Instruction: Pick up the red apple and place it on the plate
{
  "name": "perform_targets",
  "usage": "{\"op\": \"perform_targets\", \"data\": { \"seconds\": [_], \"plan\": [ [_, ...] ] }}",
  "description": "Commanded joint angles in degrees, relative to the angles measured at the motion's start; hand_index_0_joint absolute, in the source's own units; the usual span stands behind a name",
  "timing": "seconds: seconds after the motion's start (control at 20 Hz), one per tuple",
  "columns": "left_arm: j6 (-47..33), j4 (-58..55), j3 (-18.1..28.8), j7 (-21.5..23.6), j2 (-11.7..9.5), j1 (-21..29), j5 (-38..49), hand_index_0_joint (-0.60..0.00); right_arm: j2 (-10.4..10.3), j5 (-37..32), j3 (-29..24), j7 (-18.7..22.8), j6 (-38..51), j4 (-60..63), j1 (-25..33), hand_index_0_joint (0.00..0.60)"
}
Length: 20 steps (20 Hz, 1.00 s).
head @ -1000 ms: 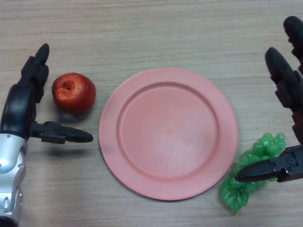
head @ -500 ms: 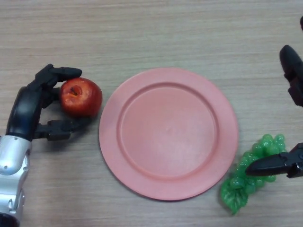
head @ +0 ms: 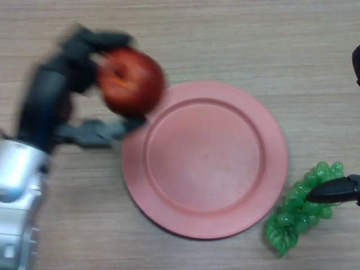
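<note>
Item, near edge, right: a bunch of green grapes [head: 295, 211] lay on the wooden table [head: 225, 39], just beside the plate's lower right rim. One black finger of the right hand [head: 336, 191] reached in from the right border and lay over the upper right of the bunch. A second dark part of that hand showed higher up at the same border. Too little of the hand was in view to say whether it was open or closed.

Item, near edge, left: the silver forearm of the left arm entered from the lower left corner and rose toward the wrist.

Item, centre: a round pink plate [head: 205, 160] sat flat on the table, its raised rim circling a shallow well. Nothing rested in the well.

Item, left of centre: the left hand [head: 50, 107] was closed around the red apple [head: 130, 81]. Its fingers curled over the top of the fruit, and its thumb reached in under the lower side.

Item, the apple: it was red with a yellowish patch near the stem hollow, and the hollow faced the camera. It was held in the hand's grasp at the plate's upper left rim, its lower right part overlapping that rim in the head view.

Item, far edge: bare wood grain ran across the table beyond the plate.
</note>
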<state>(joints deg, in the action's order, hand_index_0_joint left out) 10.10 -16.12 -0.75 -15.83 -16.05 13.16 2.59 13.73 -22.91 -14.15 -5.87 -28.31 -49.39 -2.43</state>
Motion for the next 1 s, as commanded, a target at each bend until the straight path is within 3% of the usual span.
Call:
{"op": "perform_targets", "data": {
  "seconds": [0.05, 0.2, 0.35, 0.45, 0.6, 0.7, 0.85, 1.0],
  "plan": [
    [-8.6, -0.9, -0.1, -1.1, 1.5, 2.4, -5.3, -0.6, 2.0, -4.4, -4.1, -1.7, 6.1, -4.3, 0.2, 0.0],
    [-15.4, 6.6, -2.9, -1.7, 3.3, 3.7, -12.3, -0.6, 1.5, -4.6, -5.9, -3.8, 7.4, -4.5, -1.2, 0.0],
    [-23.6, 14.2, -4.3, -0.2, 3.7, 5.5, -23.6, -0.6, 2.1, -6.3, -9.4, -6.1, 6.8, -3.7, -1.4, 0.0],
    [-23.3, 16.4, -4.5, 0.4, 4.7, 6.6, -23.6, -0.6, 1.6, -6.5, -10.4, -7.1, 8.4, -3.2, -2.2, 0.0],
    [-20.0, 16.5, -5.1, 2.3, 5.1, 7.0, -14.8, -0.6, 0.9, -6.9, -11.3, -7.6, 9.9, -2.9, -3.3, 0.0],
    [-19.4, 16.4, -5.1, 2.1, 5.1, 6.9, -14.2, -0.401, 0.9, -6.9, -11.5, -7.7, 10.0, -2.9, -3.4, 0.0],
    [-18.0, 13.1, -4.1, 1.0, 5.1, 5.7, -16.4, -0.001, 0.5, -5.1, -11.4, -7.4, 11.0, -3.4, -3.8, 0.0],
    [-16.6, 3.6, -2.1, 0.0, 4.3, 3.6, -15.1, 0.0, 0.6, -4.6, -10.6, -6.6, 9.3, -4.8, -3.4, 0.0]
  ]
}}
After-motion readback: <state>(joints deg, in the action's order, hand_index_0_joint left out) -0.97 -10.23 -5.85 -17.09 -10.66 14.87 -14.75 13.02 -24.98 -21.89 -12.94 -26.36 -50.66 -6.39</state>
